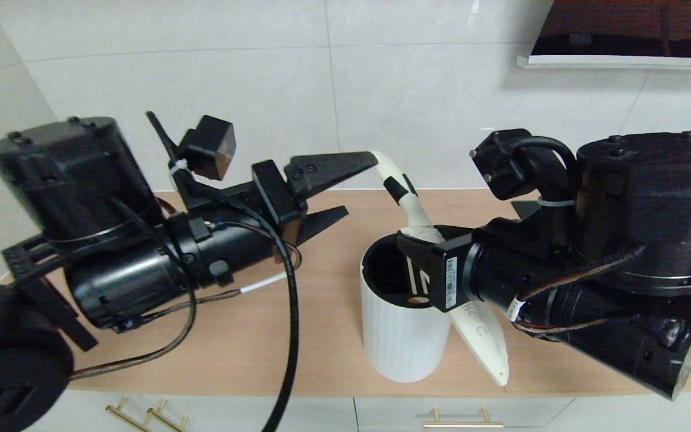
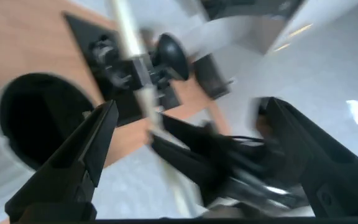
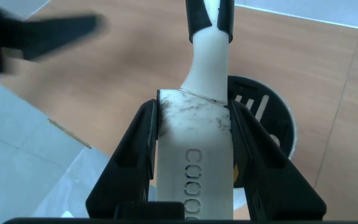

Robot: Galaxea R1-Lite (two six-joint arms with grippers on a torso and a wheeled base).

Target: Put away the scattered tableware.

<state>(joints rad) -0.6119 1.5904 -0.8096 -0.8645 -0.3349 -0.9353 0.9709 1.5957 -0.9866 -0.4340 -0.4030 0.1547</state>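
l pincer (image 1: 354, 186) gapes wide, nothing clamped. the thin handle end of the white plastic spatula w/ a black band (image 1: 482, 339) sits right by its upper fingertip; contact unclear. below and beyond its tips stands the white ribbed cylindrical holder w/ black inside (image 1: 402, 342), mouth open. r pincer (image 3: 194, 109) is clamped across the spatula's broad blade, w/ the handle running out past its fingertips above the holder. expect it light, stiff, smooth, prob slippery, so take the flat blade faces or the banded neck. the holder is near the wooden counter's (image 1: 249, 336) front edge, so you risk tipping it. open wood under the l pincer gives you swing room.
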